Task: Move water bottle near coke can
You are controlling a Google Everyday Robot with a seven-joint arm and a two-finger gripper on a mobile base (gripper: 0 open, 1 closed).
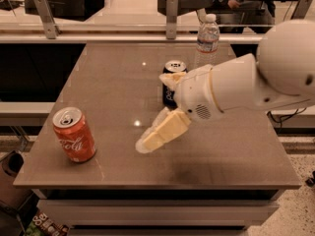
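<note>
Clear water bottle [207, 37]: stands up straight at the far edge of the table [108, 77], a bit to the right; it has a white cap on top; nothing touches it
Red coke can [74, 134]: has white writing and a silver top; stands up near the front left corner of the table; it is well apart from the water bottle, with most of the table between them
The tool [153, 111]: hangs over the middle of the table, between the bottle and the coke can; its two pale yellow fingers [160, 132] are spread wide apart; it has hold of nothing; one finger points down to the front left; the other sits up by the blue can
Dark blue can [173, 69]: stands near the middle of the table, in front of the water bottle; the tool hides part of it
White arm [246, 82]: big and round; comes in from the right side, over the right part of the table
Table top: grey-brown and flat; small shiny spots of light on it
</note>
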